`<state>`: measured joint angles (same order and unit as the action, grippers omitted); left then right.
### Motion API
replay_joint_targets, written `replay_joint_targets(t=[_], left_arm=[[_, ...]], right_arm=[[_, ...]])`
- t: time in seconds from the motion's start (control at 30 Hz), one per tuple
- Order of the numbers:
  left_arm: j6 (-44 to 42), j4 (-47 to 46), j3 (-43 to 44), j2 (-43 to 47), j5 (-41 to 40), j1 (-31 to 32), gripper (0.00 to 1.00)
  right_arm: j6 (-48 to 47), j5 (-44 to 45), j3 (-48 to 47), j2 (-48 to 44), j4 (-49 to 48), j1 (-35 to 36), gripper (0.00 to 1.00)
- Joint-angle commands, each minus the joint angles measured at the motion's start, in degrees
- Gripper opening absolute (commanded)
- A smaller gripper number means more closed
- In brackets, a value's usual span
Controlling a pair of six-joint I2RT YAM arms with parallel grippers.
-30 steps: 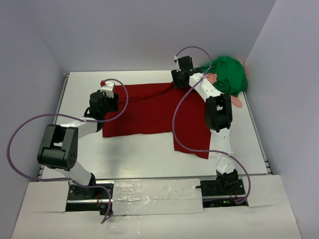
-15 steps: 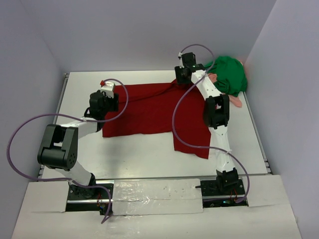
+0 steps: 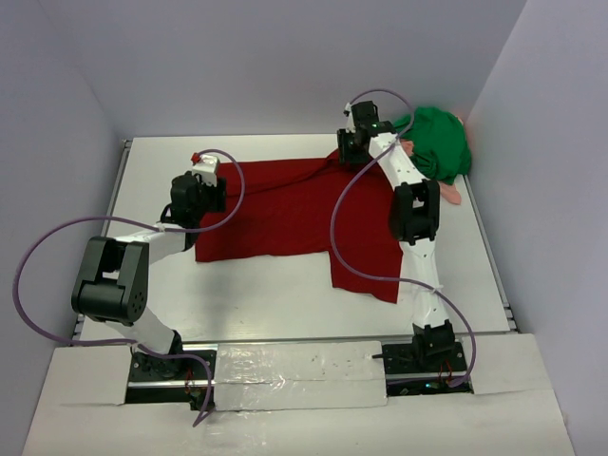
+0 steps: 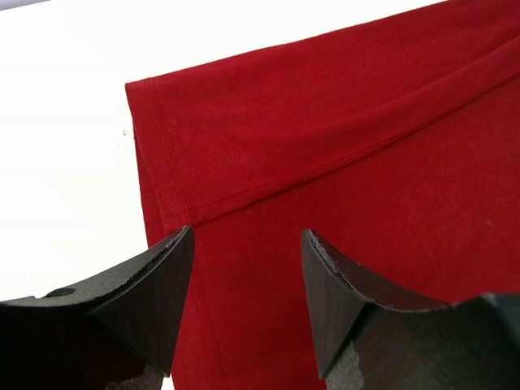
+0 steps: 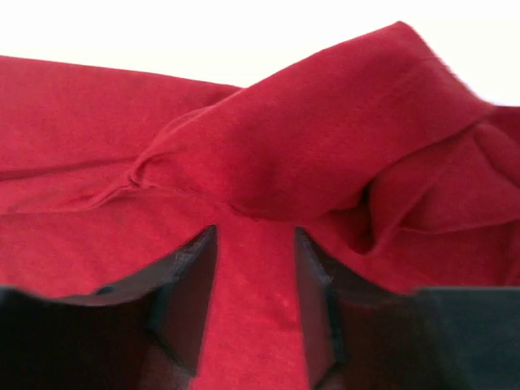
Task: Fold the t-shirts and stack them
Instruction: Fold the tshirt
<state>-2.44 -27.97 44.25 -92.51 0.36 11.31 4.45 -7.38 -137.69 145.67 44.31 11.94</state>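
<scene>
On table (image 3: 285, 294), creased dark red t-shirt (image 3: 285, 204)

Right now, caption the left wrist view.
Open left gripper over the dark red t-shirt hem, white table beyond.

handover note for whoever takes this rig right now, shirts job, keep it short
Left end effector: open, low over the left hem edge of the dark red t-shirt, holding nothing.
Right end effector: open, fingers either side of a raised fold at the shirt's bunched far right part; no grip visible.
Things: the red shirt lies spread mid-table. The green t-shirt is crumpled in the far right corner, with the pink cloth poking out beside it.
Done: nothing folded or stacked yet.
Left: fold the red shirt, then the green and pink ones, and stack them.
</scene>
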Motion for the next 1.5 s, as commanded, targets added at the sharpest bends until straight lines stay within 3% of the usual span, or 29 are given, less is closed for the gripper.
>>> replay_joint_targets(t=[0.0, 0.27, 0.3, 0.4, 0.6, 0.77, 0.87, 0.97, 1.2, 1.37, 1.47], left_arm=[[-0.4, -0.2, 2.3, 0.0, 1.0, 0.5, 0.64], [-0.5, -0.3, 2.2, 0.0, 1.1, 0.5, 0.64], [-0.5, -0.3, 2.2, 0.0, 1.1, 0.5, 0.64], [-0.5, -0.5, 2.1, 0.1, 1.1, 0.5, 0.64], [-0.3, -0.5, 2.0, 0.1, 1.0, 0.5, 0.64], [-0.4, -0.8, 1.8, 0.3, 1.0, 0.5, 0.64], [-0.4, -0.8, 1.8, 0.4, 1.0, 0.5, 0.64], [-0.3, -0.8, 1.8, 0.3, 1.0, 0.5, 0.64], [-0.6, -0.9, 1.8, 0.2, 0.7, 0.5, 0.64], [-0.6, -1.0, 1.7, 0.3, 0.6, 0.5, 0.64], [-0.7, -1.0, 1.8, 0.1, 0.6, 0.5, 0.64]], right_arm=[[2.0, -3.3, -4.5, 2.1, 1.7, -0.4, 0.46], [3.6, -6.0, -4.2, 2.5, 1.4, -0.6, 0.22], [3.9, -6.1, -4.2, 2.6, 1.3, -0.8, 0.14], [3.7, -6.2, -3.8, 2.3, 1.0, -0.7, 0.0], [-0.1, -2.8, 3.7, -2.9, -3.0, 0.2, 0.0], [-7.8, 10.8, 16.7, -11.5, -12.1, 3.6, 0.0], [-13.9, 19.1, 23.4, -15.7, -19.9, 6.1, 0.23], [-20.1, 26.1, 27.5, -16.6, -24.0, 8.2, 0.32], [-35.4, 32.3, 41.7, -21.1, -41.2, 12.0, 0.44], [-45.0, 39.0, 45.3, -19.2, -49.6, 13.8, 0.47], [-53.6, 44.5, 48.4, -17.0, -60.6, 14.4, 0.47]])
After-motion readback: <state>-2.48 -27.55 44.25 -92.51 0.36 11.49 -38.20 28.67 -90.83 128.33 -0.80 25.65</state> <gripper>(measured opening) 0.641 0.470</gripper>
